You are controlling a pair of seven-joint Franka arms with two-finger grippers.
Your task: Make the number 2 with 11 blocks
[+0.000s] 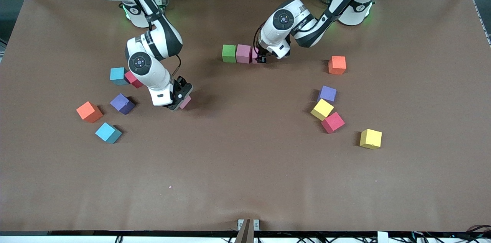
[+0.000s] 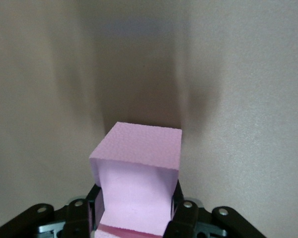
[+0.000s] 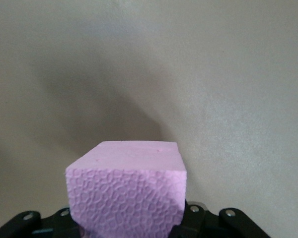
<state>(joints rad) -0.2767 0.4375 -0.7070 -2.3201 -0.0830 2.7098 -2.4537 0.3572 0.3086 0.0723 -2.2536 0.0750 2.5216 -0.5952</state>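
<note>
We find the left gripper (image 1: pixel 261 58) closed on a pink cube (image 2: pixel 139 171), set low at the end of a short row on the surface (image 1: pixel 245 166): a green block (image 1: pixel 229 53), then a pink block (image 1: pixel 243 53), then the held cube just beside it. In the left wrist view the cube sits squarely between the jaws. The right gripper (image 1: pixel 180 99) is closed on a second pink cube (image 3: pixel 126 198), near the surface toward the right arm's end.

We judge the step in hand to be laying the top row of the number 2, with only this row started. To do it well, the left cube should seat flush against the pink block, faces aligned, before release; the jaws should then part and lift straight up so the foam is not dragged.

Around the right gripper lie loose blocks: a light blue (image 1: pixel 118 76) and a red (image 1: pixel 133 79) touching one another, a purple (image 1: pixel 122 103), an orange (image 1: pixel 89 112) and another light blue (image 1: pixel 108 132). Toward the left arm's end lie an orange (image 1: pixel 337 64), a purple (image 1: pixel 327 94), a yellow (image 1: pixel 322 109), a red (image 1: pixel 332 122) and a separate yellow (image 1: pixel 371 138). None stands between the right gripper and the row.
</note>
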